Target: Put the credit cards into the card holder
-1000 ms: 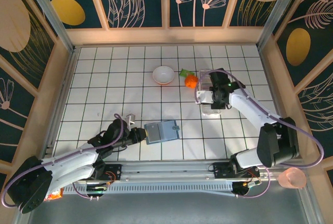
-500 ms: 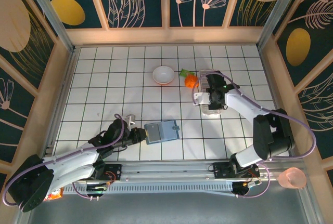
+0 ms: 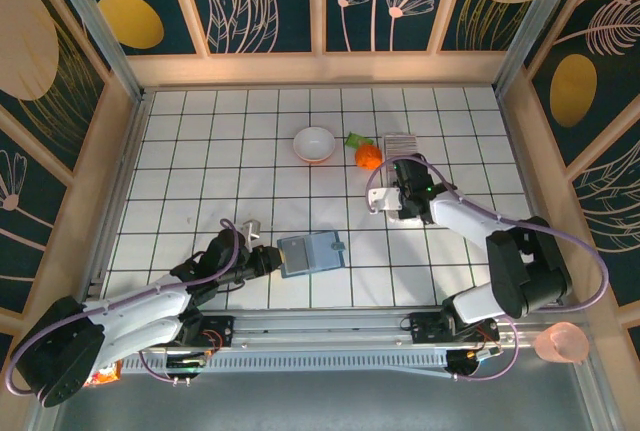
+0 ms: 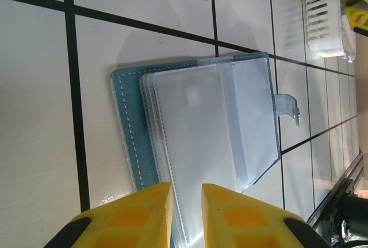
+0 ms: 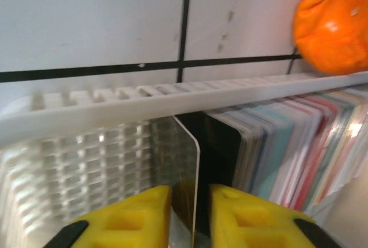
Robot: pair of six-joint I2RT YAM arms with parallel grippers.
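Note:
The teal card holder point(image 3: 312, 251) lies open on the tiles, its clear inner sleeves point(image 4: 218, 121) facing up. My left gripper point(image 4: 187, 202) is part open around its near edge, one yellow finger on each side of the sleeves; from above it point(image 3: 272, 256) is at the holder's left side. The credit cards point(image 5: 287, 138) stand edge-on as a striped stack in a white slotted basket point(image 5: 144, 101). My right gripper point(image 5: 190, 202) reaches into that basket point(image 3: 400, 213), open, with one shiny card point(image 5: 187, 161) upright between its fingers and a dark gap beside it.
An orange fruit toy point(image 3: 368, 155) with a green leaf sits just left of the basket, close to the right arm. A white bowl point(image 3: 314, 143) stands further left. A small grey camera bracket is on the left wrist. Wooden walls ring the table.
The right gripper has moved along the basket toward the near side and its jaws have parted from shut. The left arm and the card holder have stayed put.

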